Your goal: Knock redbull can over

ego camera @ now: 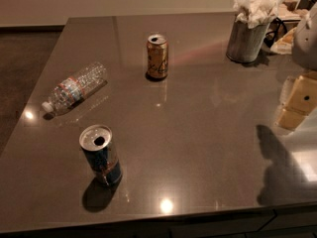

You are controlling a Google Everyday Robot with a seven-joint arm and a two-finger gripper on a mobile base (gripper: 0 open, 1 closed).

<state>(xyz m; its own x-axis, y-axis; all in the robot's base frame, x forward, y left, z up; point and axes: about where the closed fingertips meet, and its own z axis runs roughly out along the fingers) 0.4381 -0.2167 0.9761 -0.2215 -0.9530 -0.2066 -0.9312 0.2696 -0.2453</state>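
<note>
Redbull can (100, 155) stands upright near the tabletop's (208, 133) front-left corner. Gripper (296, 107) hangs well apart at the right edge, wide open. Looks like approach stage; next move needs a sideways shove up high.

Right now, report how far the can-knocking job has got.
Done: nothing yet. The redbull can stands upright near the front edge of the table. In hand: the gripper is at the right edge of the view, well apart from the can. Left: cross the table to the can and tip it, probably without touching the gold can.
</note>
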